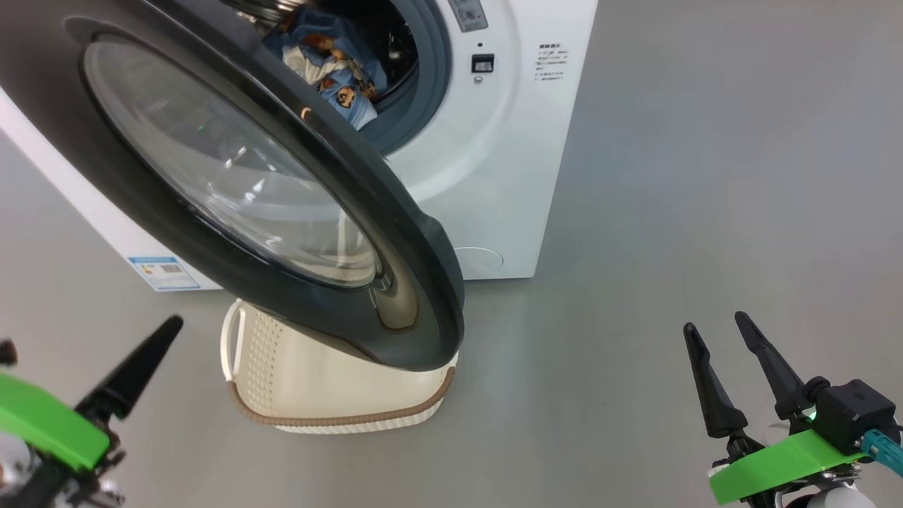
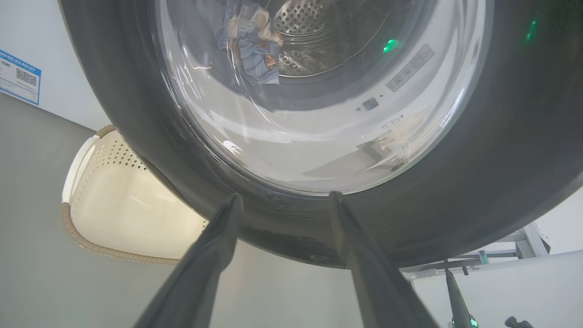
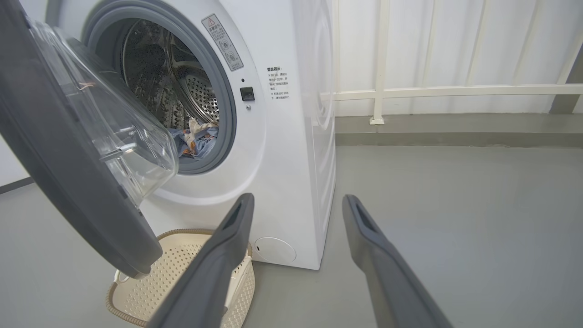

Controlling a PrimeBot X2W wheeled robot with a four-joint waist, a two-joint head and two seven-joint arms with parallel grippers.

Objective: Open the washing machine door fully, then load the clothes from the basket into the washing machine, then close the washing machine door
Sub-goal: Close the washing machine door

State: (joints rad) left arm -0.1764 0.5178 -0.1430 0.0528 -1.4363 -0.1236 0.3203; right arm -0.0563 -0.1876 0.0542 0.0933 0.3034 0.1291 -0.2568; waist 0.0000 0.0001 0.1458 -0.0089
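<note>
Nothing really reads word for word, tbh. Up and left of the right gripper (image 3: 298,200), on the washer (image 3: 282,182) front, there's a grey warning sticker (image 3: 222,42) with a red triangle. Next to it is a small block of Chinese print (image 3: 278,83), too tiny to make out. Up from the left gripper (image 2: 284,197), a blue label (image 2: 18,75) with a QR code sits on the washer's front.

Spread left pincer (image 2: 284,196) near washing machine door (image 2: 524,136); clothes (image 2: 255,50) seemingly behind glass

Bare laundry room: washing machine (image 3: 291,159) on grey floor (image 3: 455,205) before white panelled wall (image 3: 455,45).
</note>
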